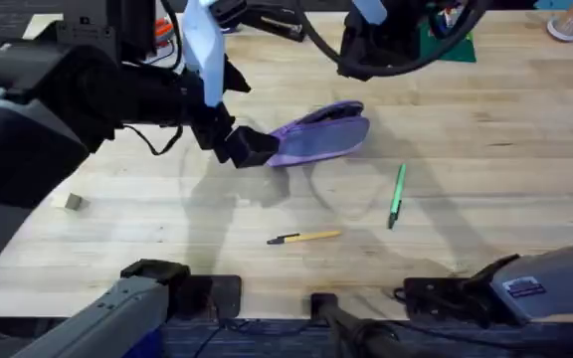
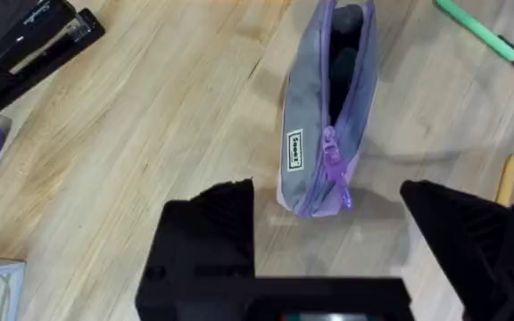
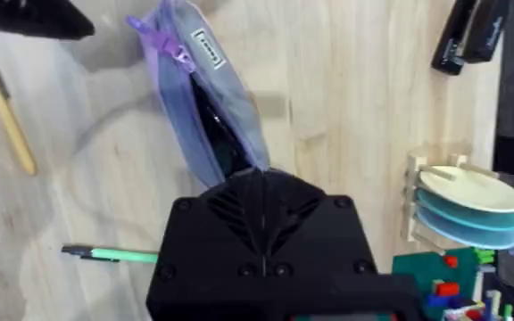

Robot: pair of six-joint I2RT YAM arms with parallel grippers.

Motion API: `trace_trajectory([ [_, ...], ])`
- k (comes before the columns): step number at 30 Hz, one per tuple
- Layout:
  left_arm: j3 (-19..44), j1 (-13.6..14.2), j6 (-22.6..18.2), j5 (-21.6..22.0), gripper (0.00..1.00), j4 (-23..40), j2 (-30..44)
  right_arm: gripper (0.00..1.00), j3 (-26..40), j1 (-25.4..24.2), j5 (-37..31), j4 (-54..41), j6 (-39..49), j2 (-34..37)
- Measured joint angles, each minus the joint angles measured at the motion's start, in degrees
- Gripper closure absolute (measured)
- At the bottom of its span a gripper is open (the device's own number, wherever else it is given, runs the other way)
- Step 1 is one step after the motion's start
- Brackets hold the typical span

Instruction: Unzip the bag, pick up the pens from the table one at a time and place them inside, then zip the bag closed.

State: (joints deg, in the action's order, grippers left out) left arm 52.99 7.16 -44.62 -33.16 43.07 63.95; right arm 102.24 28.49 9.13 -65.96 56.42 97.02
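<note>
The lilac bag [image 1: 322,132] lies mid-table with its zipper open and a dark inside showing [image 2: 342,62]. My left gripper [image 2: 328,223] is open, its fingers [image 2: 212,218] on either side of the bag's end where the purple zipper pull [image 2: 333,165] sits; from overhead it [image 1: 245,147] is at the bag's left end. My right gripper [image 3: 257,178] is shut on nothing, above and beyond the bag. The green pen [image 1: 396,194] and the yellow pen [image 1: 304,237] lie on the table [image 1: 147,229] nearer the front, apart from the bag.
A black stapler [image 2: 34,49] lies beyond the bag. A small wooden block [image 1: 67,202] sits at the left. A rack of blue plates [image 3: 467,209] and a green item [image 1: 448,45] stand at the back right.
</note>
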Motion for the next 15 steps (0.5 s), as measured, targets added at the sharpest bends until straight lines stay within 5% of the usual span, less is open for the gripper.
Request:
trace_trajectory([
  [15, 0.0, 0.0, 0.0, 0.01, 0.007, -0.42, 0.01, 0.971, 0.0, 0.0, 1.2, -1.88, 2.16, 3.84],
])
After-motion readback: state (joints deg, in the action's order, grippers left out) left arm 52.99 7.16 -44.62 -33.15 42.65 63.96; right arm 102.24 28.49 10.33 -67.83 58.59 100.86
